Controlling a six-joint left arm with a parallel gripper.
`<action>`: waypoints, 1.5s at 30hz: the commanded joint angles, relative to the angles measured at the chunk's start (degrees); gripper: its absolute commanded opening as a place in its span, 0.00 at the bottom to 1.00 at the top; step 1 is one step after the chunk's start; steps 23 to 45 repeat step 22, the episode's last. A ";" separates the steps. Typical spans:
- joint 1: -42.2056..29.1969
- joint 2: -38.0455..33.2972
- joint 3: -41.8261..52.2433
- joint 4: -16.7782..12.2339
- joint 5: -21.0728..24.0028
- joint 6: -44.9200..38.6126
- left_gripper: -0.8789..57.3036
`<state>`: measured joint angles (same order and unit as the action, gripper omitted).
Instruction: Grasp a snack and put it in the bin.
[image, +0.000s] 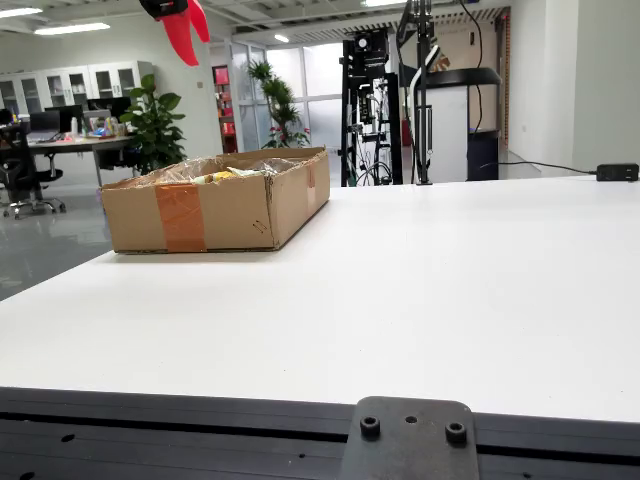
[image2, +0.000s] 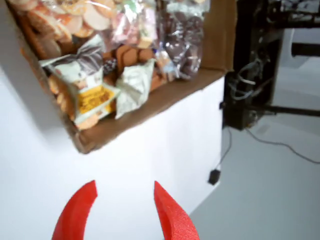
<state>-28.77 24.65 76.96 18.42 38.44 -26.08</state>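
Hanging high above a cardboard box (image: 215, 205) at the left of the side view, the red gripper (image2: 124, 212) is held open and empty. Snack packets (image2: 97, 75) are heaped inside the box; several could be pinched together. No separate bin is shown, and the arm is cut off.

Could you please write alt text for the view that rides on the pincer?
An open red pincer, holding nothing, hangs above a white table just outside a cardboard box of bagged snacks. A dark stand and cables show past the table edge.
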 joint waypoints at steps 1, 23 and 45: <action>-3.75 -3.54 3.93 -0.05 2.77 -0.58 0.37; -27.28 -9.49 7.93 -0.38 15.27 -2.52 0.11; -27.28 -9.49 7.93 -0.38 15.27 -2.52 0.11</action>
